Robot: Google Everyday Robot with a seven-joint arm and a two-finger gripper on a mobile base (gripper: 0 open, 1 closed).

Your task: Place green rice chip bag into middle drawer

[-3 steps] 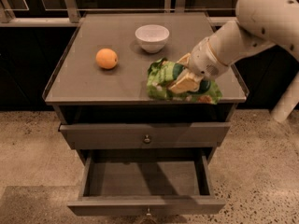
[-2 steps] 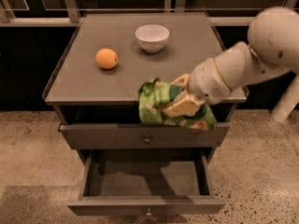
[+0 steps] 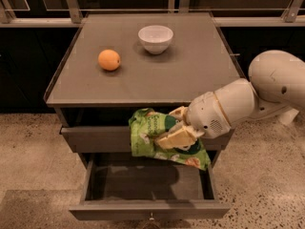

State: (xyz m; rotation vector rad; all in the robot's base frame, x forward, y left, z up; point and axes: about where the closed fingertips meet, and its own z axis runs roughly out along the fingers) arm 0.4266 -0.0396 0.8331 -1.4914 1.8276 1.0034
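The green rice chip bag (image 3: 151,133) hangs in the air in front of the cabinet, above the pulled-out middle drawer (image 3: 147,185). My gripper (image 3: 177,130) is shut on the bag's right part, with the cream fingers (image 3: 172,137) pressed on it. The white arm reaches in from the right. The bag covers part of the upper drawer front (image 3: 95,137). The open drawer's inside looks empty and dark.
An orange fruit (image 3: 109,59) and a white bowl (image 3: 155,38) stand on the cabinet top (image 3: 190,75). A speckled floor (image 3: 28,156) lies around the cabinet. A rail and dark windows run behind.
The gripper has carried the bag off the cabinet top, forward and down, so it now hangs over the open drawer. The orange and bowl have not moved.
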